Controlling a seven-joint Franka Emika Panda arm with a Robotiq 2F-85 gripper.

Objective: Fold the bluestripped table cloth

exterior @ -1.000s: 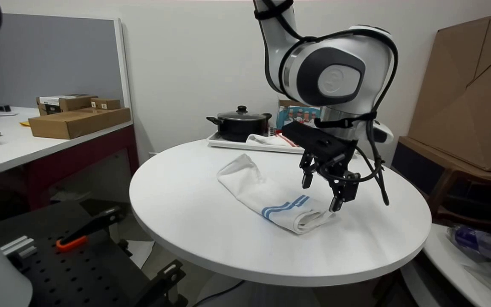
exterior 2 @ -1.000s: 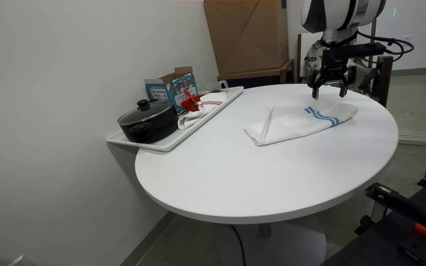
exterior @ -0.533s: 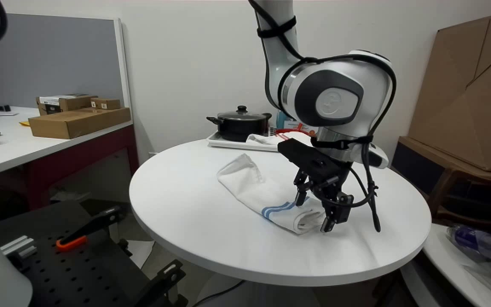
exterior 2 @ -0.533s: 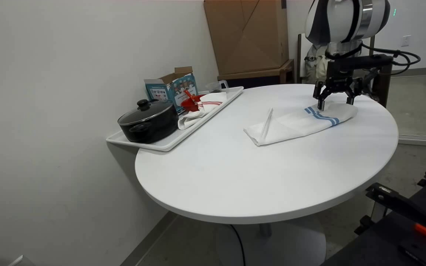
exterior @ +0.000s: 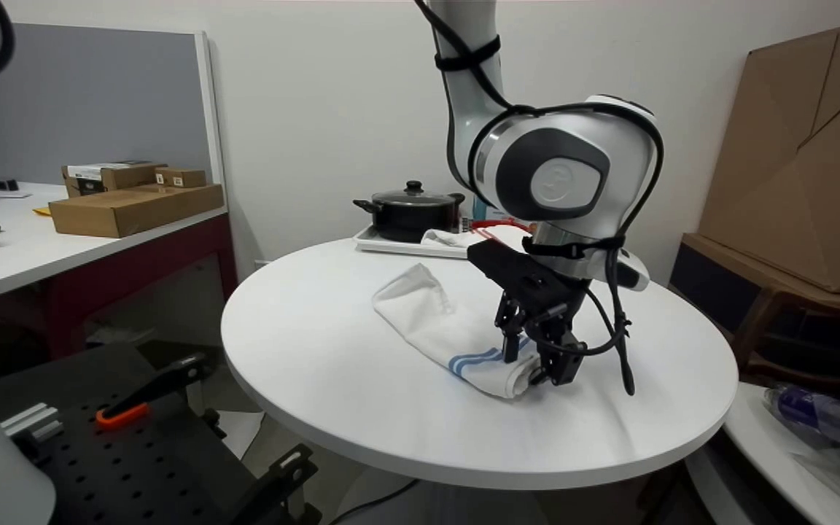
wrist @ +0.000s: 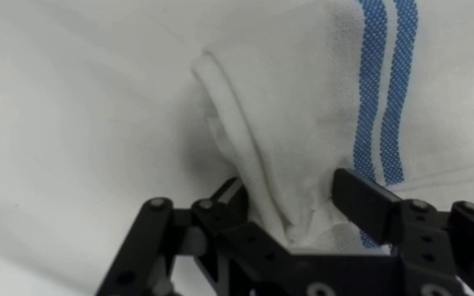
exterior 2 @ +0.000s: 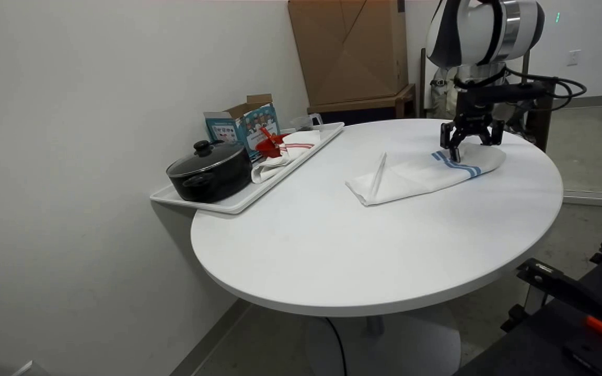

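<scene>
The bluestripped table cloth (exterior: 427,317), white with a pair of blue stripes, lies as a long folded strip on the round white table. In both exterior views my gripper (exterior: 525,362) is down at its striped end. The wrist view shows my gripper (wrist: 289,188) partly closed, its fingers still well apart. One finger stands against the cloth's rolled outer edge; the other finger (wrist: 364,205) presses on top beside the blue stripes (wrist: 370,82). Fabric is slightly creased between them. A raised crease sticks up at the cloth's far end (exterior 2: 377,180).
A white tray (exterior 2: 243,201) sits along the wall side of the round table (exterior 2: 332,250). On it are a lidded black pot (exterior 2: 209,172), a red bowl (exterior 2: 269,149), a red-striped towel (exterior 2: 301,140) and a blue carton (exterior 2: 262,125).
My gripper has come down from above onto the striped end, and its fingers have drawn closer together. The end under them has bunched a little; the rest of the cloth lies as before.
</scene>
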